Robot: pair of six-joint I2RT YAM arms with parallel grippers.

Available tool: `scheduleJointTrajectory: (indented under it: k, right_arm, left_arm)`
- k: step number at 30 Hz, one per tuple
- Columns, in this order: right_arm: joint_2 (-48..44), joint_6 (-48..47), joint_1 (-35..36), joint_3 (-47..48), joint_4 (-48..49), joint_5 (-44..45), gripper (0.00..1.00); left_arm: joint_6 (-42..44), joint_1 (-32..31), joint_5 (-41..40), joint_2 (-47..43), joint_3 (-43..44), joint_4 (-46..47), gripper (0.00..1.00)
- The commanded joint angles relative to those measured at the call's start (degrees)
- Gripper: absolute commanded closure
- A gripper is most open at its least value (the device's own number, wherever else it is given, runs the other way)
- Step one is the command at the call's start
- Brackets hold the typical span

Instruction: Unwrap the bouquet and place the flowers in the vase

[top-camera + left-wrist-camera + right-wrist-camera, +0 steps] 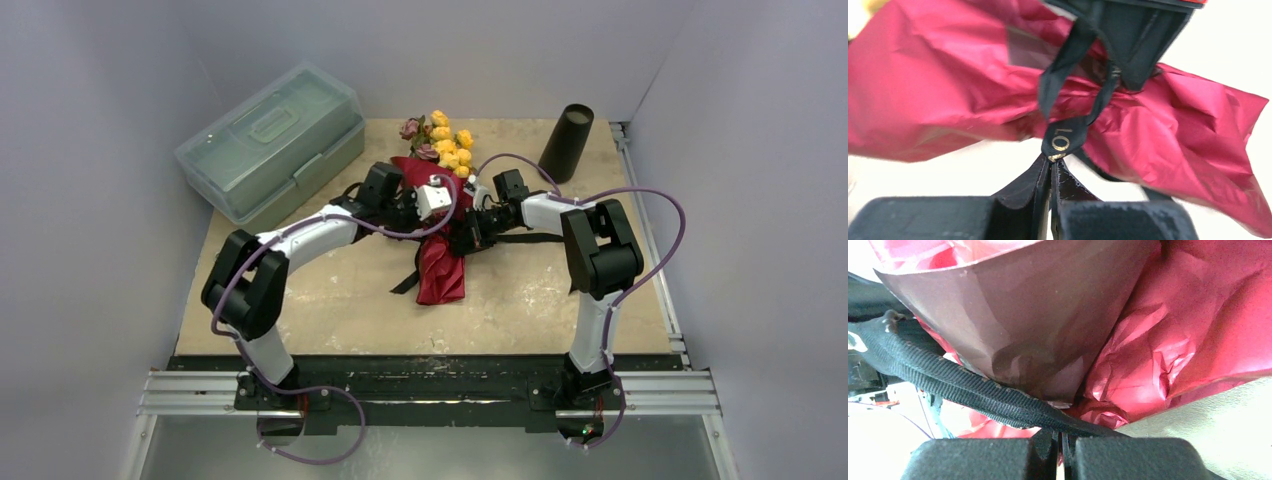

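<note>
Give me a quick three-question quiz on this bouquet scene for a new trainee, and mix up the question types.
1. True or false: the vase lies on its side.
2. The left end effector is shut on: A the ribbon, B a flower stem, C the vase.
3. Fill in: the plastic box sits to the bouquet's ___.
Key: 1 false, it stands upright. 2 A. 3 left.
</note>
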Motion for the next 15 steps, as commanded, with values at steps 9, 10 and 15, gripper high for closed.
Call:
scheduleJointTrajectory:
  k: [9,10,15]
  right_arm:
    - [-2.1,-0.7,0.1,-0.8,-0.2,0.9,1.0]
    - [-2.1,-0.7,0.2,-0.7,-0.2,1.0,1.0]
    - [-2.4,-0.7,0.2,-1.0,-0.1,1.2,1.0]
  left_arm:
    - [-14.3,15.7,2.6,-7.8,-1.8,2.8,1.0]
    - [-14.9,16.8,2.1,-7.9,-2.3,3.1,1.0]
    - [-15.6,20.0,-3.2,-7.5,-4.4,4.5,1.0]
